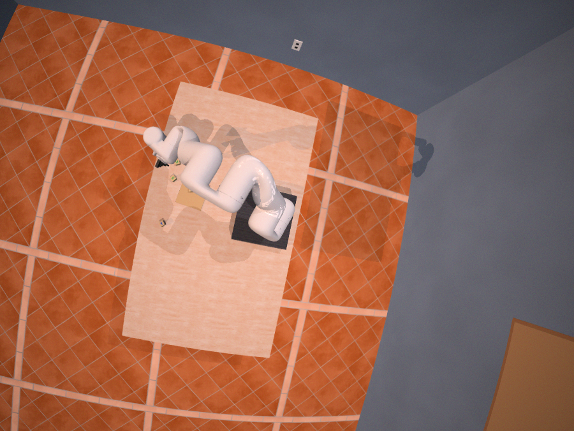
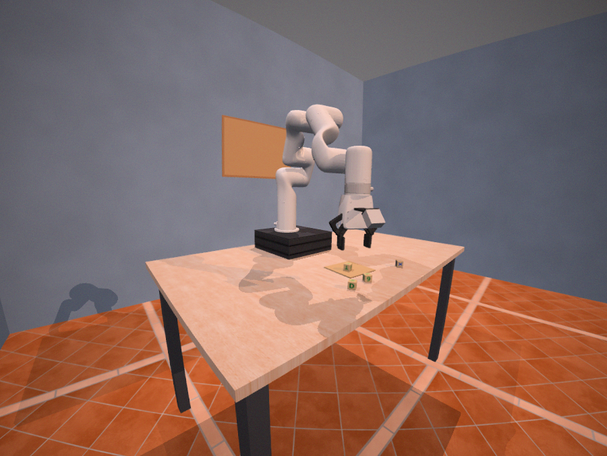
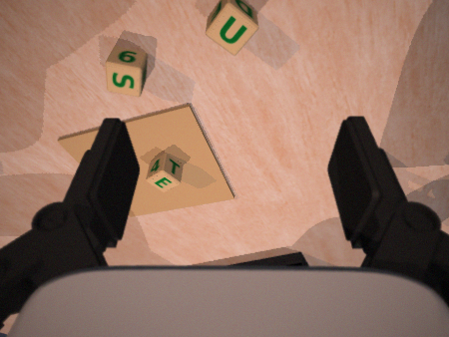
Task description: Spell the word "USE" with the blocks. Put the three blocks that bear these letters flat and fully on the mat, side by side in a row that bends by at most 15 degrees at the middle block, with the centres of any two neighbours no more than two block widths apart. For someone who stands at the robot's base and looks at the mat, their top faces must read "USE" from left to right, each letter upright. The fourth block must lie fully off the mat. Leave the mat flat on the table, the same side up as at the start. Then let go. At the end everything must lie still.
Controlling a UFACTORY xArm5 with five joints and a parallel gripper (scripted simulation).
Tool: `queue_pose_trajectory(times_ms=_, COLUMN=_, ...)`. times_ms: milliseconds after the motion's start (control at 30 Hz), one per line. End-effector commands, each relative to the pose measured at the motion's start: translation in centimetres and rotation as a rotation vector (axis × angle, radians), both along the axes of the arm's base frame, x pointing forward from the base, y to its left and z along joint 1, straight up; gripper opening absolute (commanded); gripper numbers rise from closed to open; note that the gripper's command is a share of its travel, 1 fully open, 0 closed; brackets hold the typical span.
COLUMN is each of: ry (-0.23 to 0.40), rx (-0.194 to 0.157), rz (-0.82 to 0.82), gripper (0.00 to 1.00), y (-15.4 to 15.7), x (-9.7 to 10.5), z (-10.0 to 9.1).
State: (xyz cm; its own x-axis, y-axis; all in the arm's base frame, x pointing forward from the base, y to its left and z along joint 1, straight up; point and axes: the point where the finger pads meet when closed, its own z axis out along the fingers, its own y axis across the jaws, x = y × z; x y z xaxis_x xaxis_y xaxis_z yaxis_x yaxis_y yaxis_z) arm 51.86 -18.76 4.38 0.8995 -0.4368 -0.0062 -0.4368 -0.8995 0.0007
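- Gripper: open, its fingers wide apart with nothing between them; it hangs above the table.
- E block: rests on the mat, E uppermost (T and 4 mark two visible sides). In the top view, the arm partly covers it.
- S block: stands on the table near the mat, wholly off it, S uppermost.
- U block: also lies off the mat, farther from it than the S block, U uppermost (a side reads D in the exterior view).
- Fourth block: sits off the mat, well apart from the other blocks, with blue marking (too small to read).
- Mat: flat on the table; the row is incomplete, only E being on it.
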Motion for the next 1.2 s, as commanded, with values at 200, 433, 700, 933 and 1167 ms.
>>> queue_pose_trajectory(times_ms=200, ry=-0.004, rx=-0.003, rz=-0.279, gripper=1.00, y=-0.1, x=0.1, z=-0.2)
queue_pose_trajectory(times_ms=433, ry=-0.004, rx=-0.003, rz=-0.463, gripper=1.00, y=-0.1, x=0.2, z=-0.5)
queue_pose_trajectory(times_ms=700, ry=-0.003, rx=-0.004, rz=-0.666, gripper=1.00, y=-0.1, x=0.2, z=-0.9)
queue_pose_trajectory(times_ms=933, ry=-0.003, rx=-0.005, rz=-0.841, gripper=1.00, y=-0.1, x=0.2, z=-1.1)
queue_pose_trajectory(times_ms=1167, ry=-0.003, rx=-0.005, rz=-0.997, gripper=1.00, y=-0.1, x=0.2, z=-1.4)
